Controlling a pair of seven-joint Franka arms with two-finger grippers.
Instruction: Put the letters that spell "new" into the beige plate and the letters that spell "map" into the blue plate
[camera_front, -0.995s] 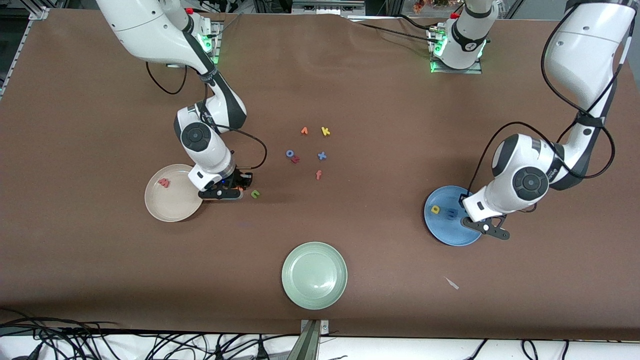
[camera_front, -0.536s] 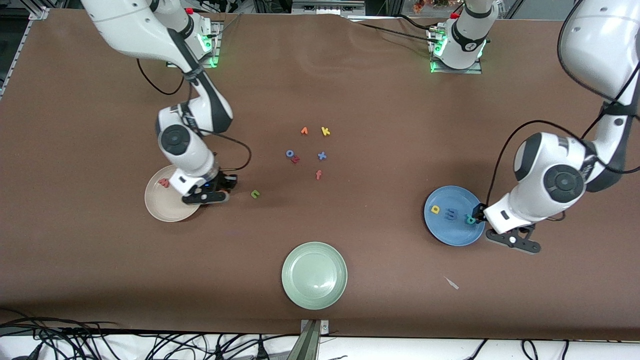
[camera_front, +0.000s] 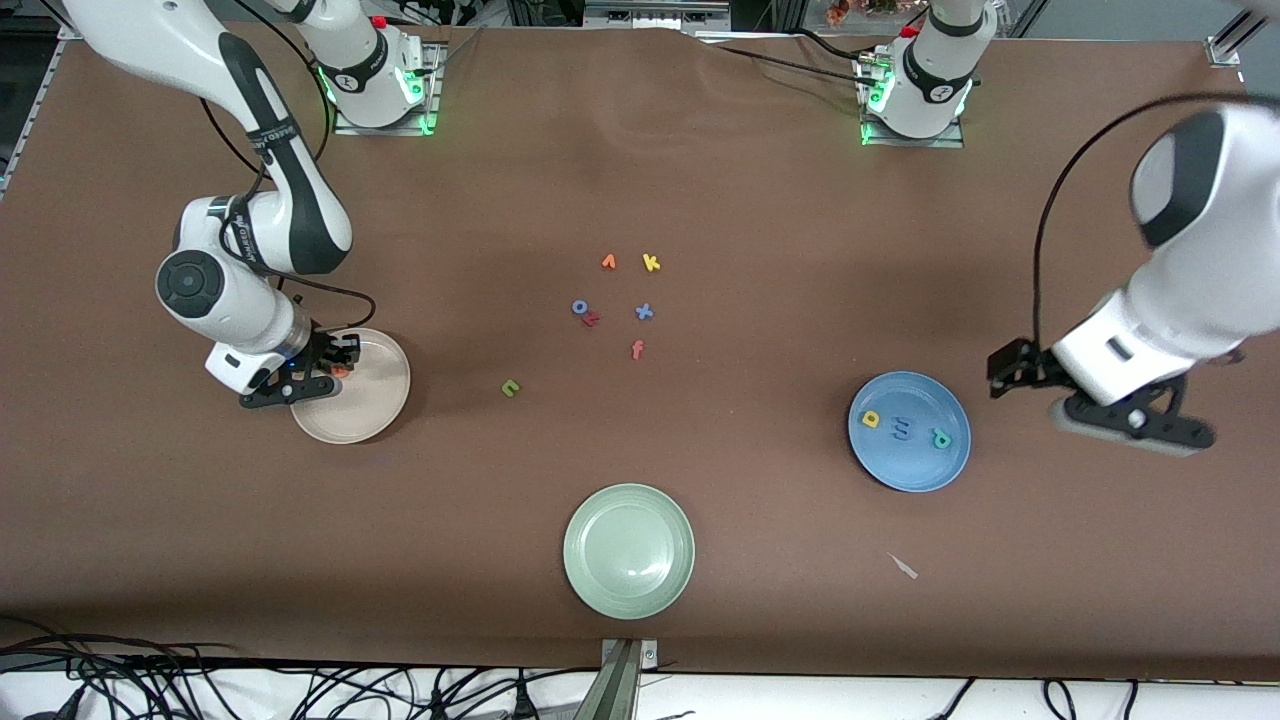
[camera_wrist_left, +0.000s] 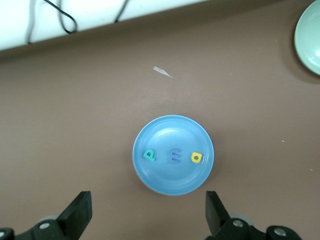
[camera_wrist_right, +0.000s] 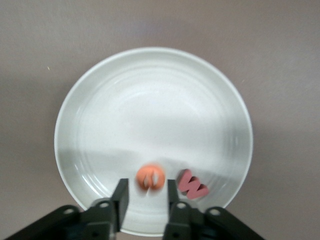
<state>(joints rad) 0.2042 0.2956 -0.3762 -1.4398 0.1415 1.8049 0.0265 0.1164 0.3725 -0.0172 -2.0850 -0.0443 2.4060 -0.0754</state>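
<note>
The beige plate (camera_front: 378, 398) (camera_wrist_right: 150, 100) holds the pink w (camera_wrist_right: 192, 184) and the orange e (camera_front: 340, 371) (camera_wrist_right: 151, 177). The e is blurred and lies just past the tips of my right gripper (camera_front: 337, 357) (camera_wrist_right: 146, 184), which stands open low over the plate. The green n (camera_front: 511, 388) lies on the table beside that plate. In the blue plate (camera_front: 908, 465) (camera_wrist_left: 172, 185) are the yellow a (camera_front: 871, 419) (camera_wrist_left: 196, 158), blue m (camera_front: 902, 429) (camera_wrist_left: 175, 156) and teal p (camera_front: 940, 438) (camera_wrist_left: 149, 155). My left gripper (camera_front: 1008, 366) (camera_wrist_left: 146, 212) hangs wide open and empty, over the table beside the blue plate.
A pale green plate (camera_front: 628, 550) (camera_wrist_left: 310, 30) sits near the front edge. Mid-table lie loose letters: an orange v-like one (camera_front: 608, 262), a yellow k (camera_front: 651, 263), a blue x (camera_front: 644, 311), a salmon f (camera_front: 637, 349) and a blue o (camera_front: 580, 308). A white scrap (camera_front: 904, 566) lies near the blue plate.
My left gripper opened, left the teal p in the blue plate and pulled away toward its end of the table. My right gripper carried the orange e over the beige plate and opened.
</note>
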